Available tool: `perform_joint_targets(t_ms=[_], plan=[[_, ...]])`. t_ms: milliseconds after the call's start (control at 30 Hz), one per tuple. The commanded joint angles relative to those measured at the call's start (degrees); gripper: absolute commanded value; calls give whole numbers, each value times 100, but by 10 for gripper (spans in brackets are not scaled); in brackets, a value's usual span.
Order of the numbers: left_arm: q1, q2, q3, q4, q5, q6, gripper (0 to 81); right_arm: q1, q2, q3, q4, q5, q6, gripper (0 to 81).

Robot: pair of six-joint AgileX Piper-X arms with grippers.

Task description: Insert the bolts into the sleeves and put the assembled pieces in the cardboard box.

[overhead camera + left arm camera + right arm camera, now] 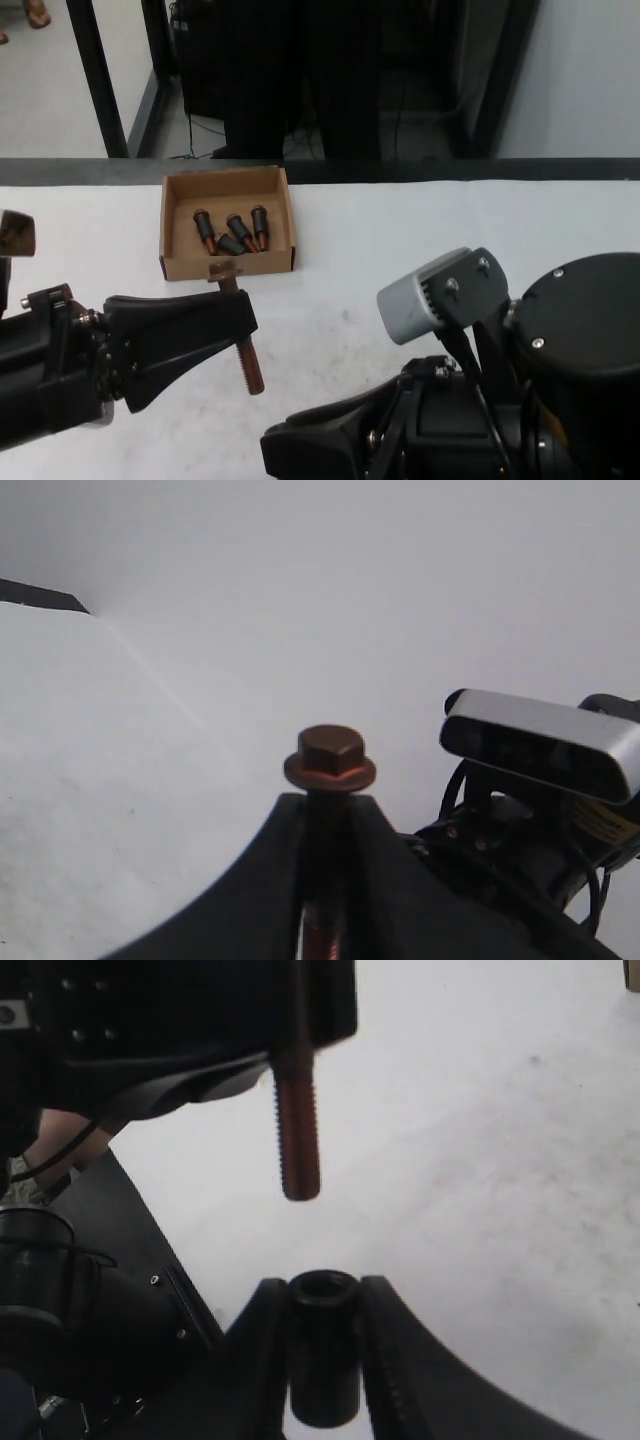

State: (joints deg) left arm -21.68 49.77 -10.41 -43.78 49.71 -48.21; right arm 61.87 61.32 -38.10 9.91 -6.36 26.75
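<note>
So the desk [420, 220] is plain white with a few faint smudges, and an open cardboard box [226, 262] sits on it near the far edge.

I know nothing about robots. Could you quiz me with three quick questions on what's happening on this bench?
1. True or false: the bolt is already inside the sleeve.
2. The right gripper holds: A) a bolt, B) the sleeve, C) nothing.
3. How many assembled pieces lie in the box?

Key: 1. False: the bolt's tip is clear of the sleeve's opening. 2. B. 3. Four.
</note>
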Motion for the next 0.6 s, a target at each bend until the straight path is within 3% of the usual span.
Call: perform_joint_targets(t_ms=[0,333,567], plan=[[-20,-13,-80,-145,88,73,8,-21,0,-93,-82,-41,-97,3],[-54,-13,-80,-145,145,290,8,-21,0,-93,-82,-41,-97,3],[-597,-13,-80,-145,-90,715,8,-21,0,-93,-82,-21,-94,3]])
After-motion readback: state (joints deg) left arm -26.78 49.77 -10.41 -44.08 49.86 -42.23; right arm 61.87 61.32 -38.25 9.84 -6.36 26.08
